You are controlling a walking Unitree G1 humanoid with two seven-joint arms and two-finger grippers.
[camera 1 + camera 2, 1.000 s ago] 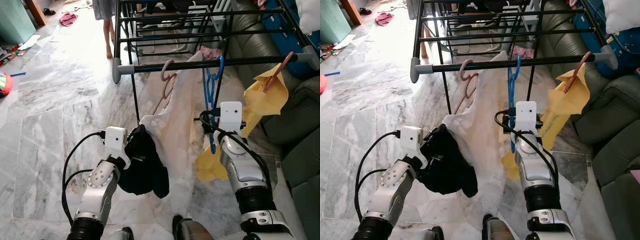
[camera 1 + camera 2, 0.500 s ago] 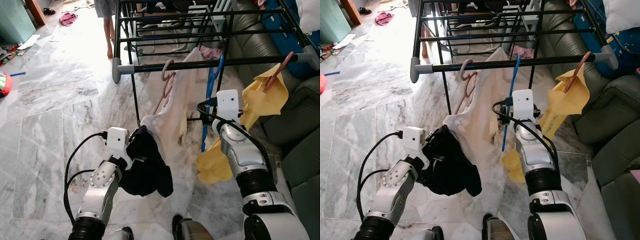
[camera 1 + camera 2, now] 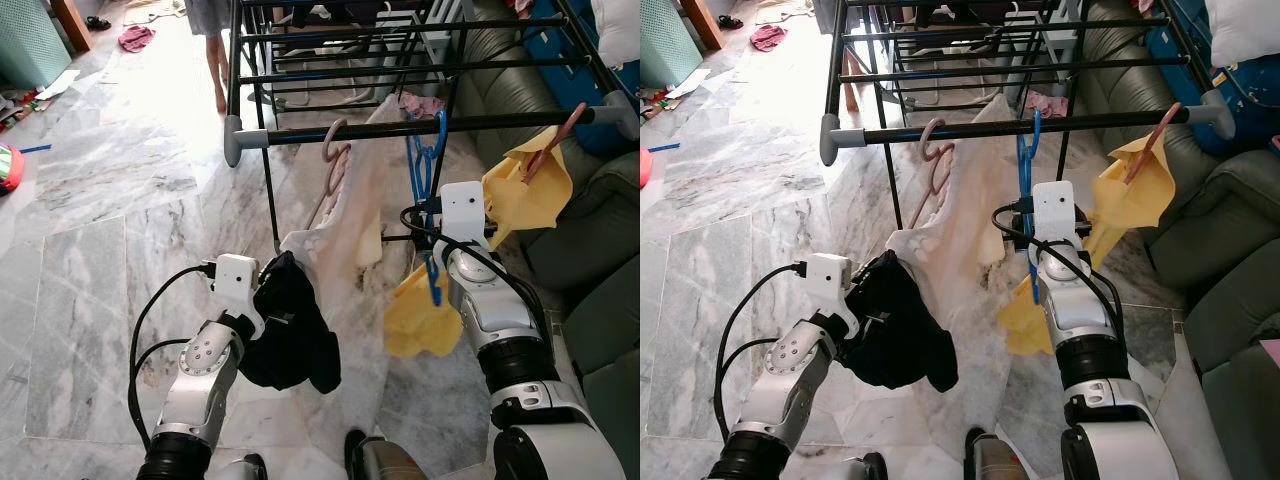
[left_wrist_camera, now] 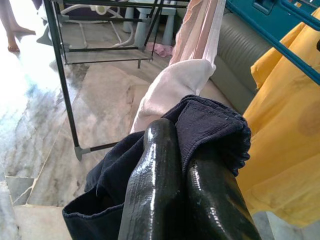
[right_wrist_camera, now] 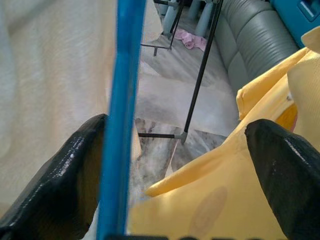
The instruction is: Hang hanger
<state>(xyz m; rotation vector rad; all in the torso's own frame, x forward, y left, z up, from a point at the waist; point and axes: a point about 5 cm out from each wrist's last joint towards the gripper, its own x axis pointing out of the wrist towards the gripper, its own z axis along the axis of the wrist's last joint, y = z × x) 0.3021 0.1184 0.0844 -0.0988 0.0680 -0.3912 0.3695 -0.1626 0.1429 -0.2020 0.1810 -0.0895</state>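
Left eye: blue hanger [image 3: 424, 170] hooked over the front rail [image 3: 420, 126] of the drying rack [image 3: 262, 75], right of centre along that rail. Right gripper [image 3: 432, 262] sits at the hanger's lower end, under the rail; fingers hidden behind the white wrist camera box, so spread can't be read here. A pink hanger [image 3: 335, 150] hangs left of it on the same rail, carrying a cream cloth [image 3: 345, 225]. A brown hanger [image 3: 557, 135] near the rail's right end carries a yellow cloth [image 3: 515, 195] that drapes down beside the right arm. Left gripper [image 3: 272, 290] is low, below the rail's left half, with a black garment [image 3: 290, 335] bunched on it. A person's bare legs [image 3: 216, 70] stand beyond the rack's far left corner.

Right eye: same layout. Open marble floor [image 3: 730, 200] lies left of the rack; a grey sofa [image 3: 1230, 250] crowds the right side, close to the right arm.

Left wrist: the two black fingers [image 4: 150, 190] are pressed together on the black garment, which wraps over their tips. Cream cloth is just beyond, yellow cloth to one side, a rack leg [image 4: 62, 80] standing on bare floor.

Right wrist: fingers [image 5: 60, 180] spread wide. The blue hanger's bar [image 5: 122, 100] runs just inside one finger, touching or nearly so; can't tell which. The other finger is well apart from it, against the yellow cloth [image 5: 225, 200]. So not clamped.
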